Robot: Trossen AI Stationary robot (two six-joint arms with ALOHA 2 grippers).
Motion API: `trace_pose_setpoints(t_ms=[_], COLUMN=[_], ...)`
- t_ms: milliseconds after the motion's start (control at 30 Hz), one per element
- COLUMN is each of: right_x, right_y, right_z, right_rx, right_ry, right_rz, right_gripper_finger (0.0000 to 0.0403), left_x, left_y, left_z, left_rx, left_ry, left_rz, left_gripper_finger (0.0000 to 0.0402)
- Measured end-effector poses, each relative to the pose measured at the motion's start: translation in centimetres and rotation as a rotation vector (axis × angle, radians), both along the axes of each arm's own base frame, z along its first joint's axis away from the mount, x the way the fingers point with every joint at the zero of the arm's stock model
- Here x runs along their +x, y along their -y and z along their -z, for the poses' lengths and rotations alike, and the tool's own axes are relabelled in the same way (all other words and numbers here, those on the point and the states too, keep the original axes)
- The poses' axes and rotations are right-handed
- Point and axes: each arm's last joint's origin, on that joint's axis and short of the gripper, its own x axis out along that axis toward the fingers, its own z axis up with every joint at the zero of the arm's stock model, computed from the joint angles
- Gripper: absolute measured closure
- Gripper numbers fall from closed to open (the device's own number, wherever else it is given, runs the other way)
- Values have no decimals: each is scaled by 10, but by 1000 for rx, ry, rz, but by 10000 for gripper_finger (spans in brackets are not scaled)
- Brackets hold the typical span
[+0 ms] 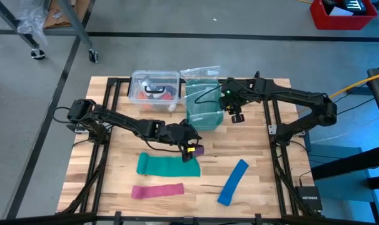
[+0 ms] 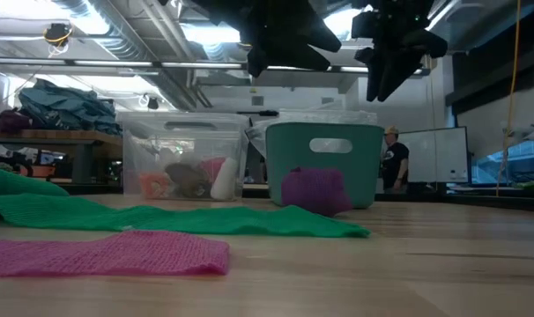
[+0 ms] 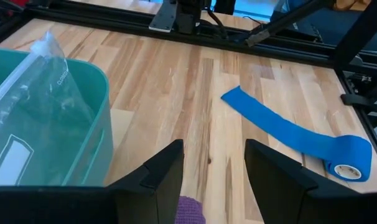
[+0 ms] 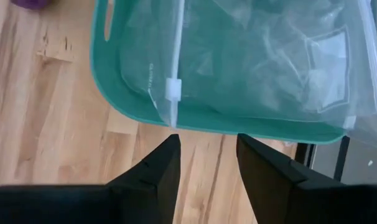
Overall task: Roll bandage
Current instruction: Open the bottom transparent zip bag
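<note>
hovering open, left pincer (image 3: 213, 180) above rolled purple bandage (image 2: 315, 190).

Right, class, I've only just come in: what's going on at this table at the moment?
A two-armed robot is working on rolling a bandage. The purple bandage sits as a small roll on the wooden table, in front of the teal bin. The left gripper hovers open just above it, holding nothing. The right gripper waits open over the bin's edge, beside a clear zip bag. Green, pink and blue strips lie flat nearby.
</note>
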Motion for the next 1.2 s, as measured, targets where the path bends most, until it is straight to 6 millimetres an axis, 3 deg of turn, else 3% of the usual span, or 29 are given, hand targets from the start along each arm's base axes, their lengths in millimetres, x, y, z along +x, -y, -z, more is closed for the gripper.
trace_pose_setpoints(t_ms=[333, 833, 967, 1200], right_x=[4, 4, 4, 4], right_y=[-2, -1, -1, -1], right_z=[34, 37, 37, 37], right_rx=[61, 49, 49, 49], right_ry=[31, 22, 23, 22], right_rz=[-60, -51, -51, -51], right_gripper_finger=[244, 247, 275, 380], left_x=[0, 0, 0, 0], left_y=[0, 0, 0, 0], left_z=[0, 0, 0, 0], left_rx=[0, 0, 0, 0], left_ry=[0, 0, 0, 0], left_rz=[1, 1, 1, 1], left_gripper_finger=[241, 241, 241, 241])
